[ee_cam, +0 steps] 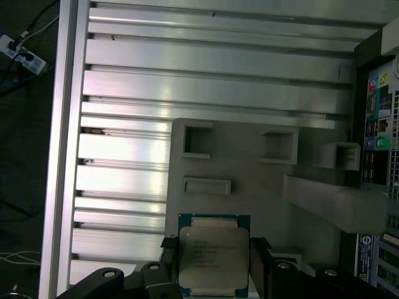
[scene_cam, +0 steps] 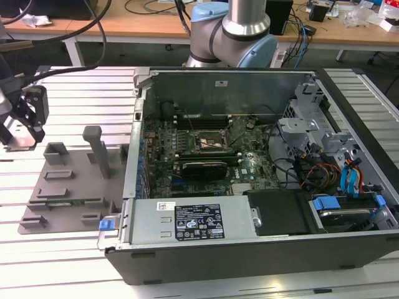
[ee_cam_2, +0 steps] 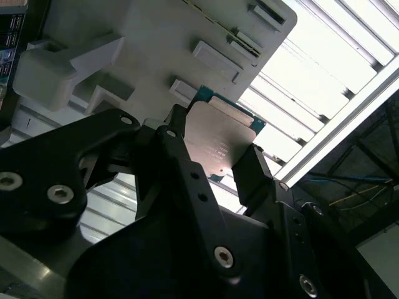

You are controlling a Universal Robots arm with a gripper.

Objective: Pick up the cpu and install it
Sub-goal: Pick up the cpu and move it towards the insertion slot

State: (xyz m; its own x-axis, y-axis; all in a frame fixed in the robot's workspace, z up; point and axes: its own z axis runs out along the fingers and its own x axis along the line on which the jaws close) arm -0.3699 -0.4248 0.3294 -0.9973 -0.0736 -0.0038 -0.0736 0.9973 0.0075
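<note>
The cpu (ee_cam: 212,252) is a small square chip with a pale silver top and a green rim. In both wrist views it sits between my gripper's (ee_cam: 213,265) black fingers (ee_cam_2: 252,171), which press on two opposite edges. It is held above the left side of the grey fixture plate (ee_cam: 249,168). In the exterior view my gripper (scene_cam: 22,134) hangs raised at that view's far left, with the pale cpu (scene_cam: 19,142) at its tip. The black-framed motherboard socket (scene_cam: 211,142) lies inside the open computer case (scene_cam: 249,243).
The fixture plate carries a tall post (scene_cam: 95,149) and several low blocks. The case's metal wall (scene_cam: 134,156) stands between plate and motherboard. Inside are a dark card (scene_cam: 202,169), cables (scene_cam: 312,171) and drive bays. The arm's base (scene_cam: 234,31) stands behind the case on the slatted aluminium table (scene_cam: 75,93).
</note>
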